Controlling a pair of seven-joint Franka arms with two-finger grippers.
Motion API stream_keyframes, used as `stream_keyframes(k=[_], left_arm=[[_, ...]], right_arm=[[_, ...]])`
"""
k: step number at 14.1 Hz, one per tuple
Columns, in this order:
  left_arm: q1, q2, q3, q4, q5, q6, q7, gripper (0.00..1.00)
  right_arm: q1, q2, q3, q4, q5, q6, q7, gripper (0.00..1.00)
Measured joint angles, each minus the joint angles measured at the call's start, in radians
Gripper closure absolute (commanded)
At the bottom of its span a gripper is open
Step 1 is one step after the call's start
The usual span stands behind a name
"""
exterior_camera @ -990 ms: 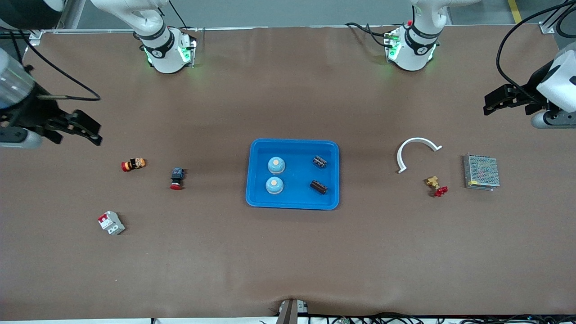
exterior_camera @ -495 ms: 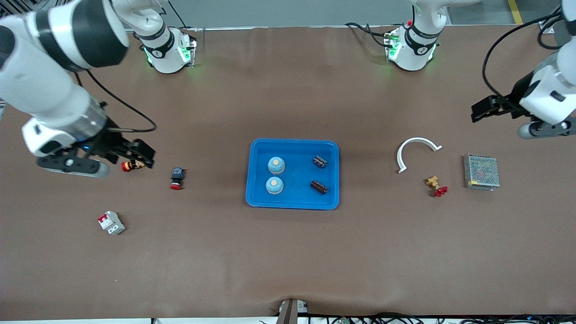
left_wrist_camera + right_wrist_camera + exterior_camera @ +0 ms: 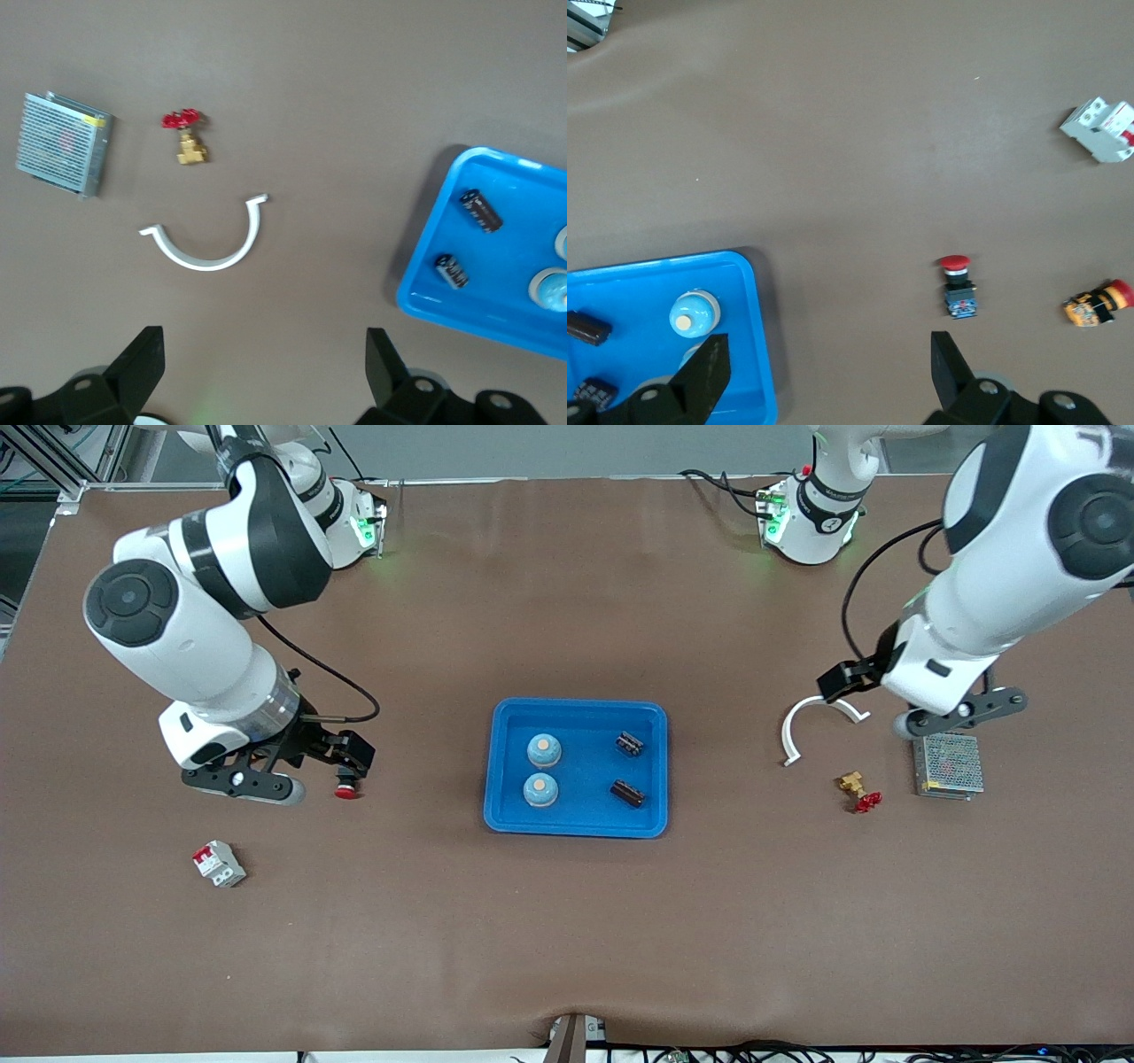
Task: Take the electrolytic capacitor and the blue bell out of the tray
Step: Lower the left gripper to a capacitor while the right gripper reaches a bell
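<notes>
A blue tray (image 3: 580,726) sits mid-table. In it are two blue bells (image 3: 544,750) (image 3: 539,789) and two dark capacitors (image 3: 630,744) (image 3: 627,793). My right gripper (image 3: 353,755) is open and empty, up over the table between the tray and a red push button (image 3: 347,788). In the right wrist view my right gripper (image 3: 827,376) shows open, with the tray's rim (image 3: 757,354), a bell (image 3: 694,312) and a capacitor (image 3: 586,327). My left gripper (image 3: 840,682) (image 3: 264,372) is open and empty over the table by a white curved piece. The left wrist view shows the tray (image 3: 514,257) and capacitors (image 3: 481,211) (image 3: 452,271).
Toward the left arm's end lie a white curved piece (image 3: 819,722), a brass valve with a red handle (image 3: 858,790) and a metal mesh box (image 3: 948,763). Toward the right arm's end lie a white and red breaker (image 3: 219,864) and an orange and black button (image 3: 1096,304).
Both arms have swung in from the table's ends toward the tray. My right gripper passed over the orange button to the red push button. My left gripper came over the white curved piece.
</notes>
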Motion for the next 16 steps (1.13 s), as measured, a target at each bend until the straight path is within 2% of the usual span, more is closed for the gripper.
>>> stream_keyframes(k=[4,12,16], left_arm=[[-0.018,0.038,-0.047,-0.054,0.000,0.113,-0.145,0.00],[-0.123,0.054,-0.052,-0.246,0.000,0.377,-0.411,0.00],[-0.153,0.077,-0.052,-0.315,0.000,0.490,-0.494,0.00]], right_arm=[[0.060,0.045,0.000,-0.003,0.000,0.053,0.109,0.00],[0.147,0.123,-0.001,-0.040,0.000,0.196,0.253,0.00],[0.170,0.144,-0.001,-0.052,0.000,0.215,0.260,0.00]])
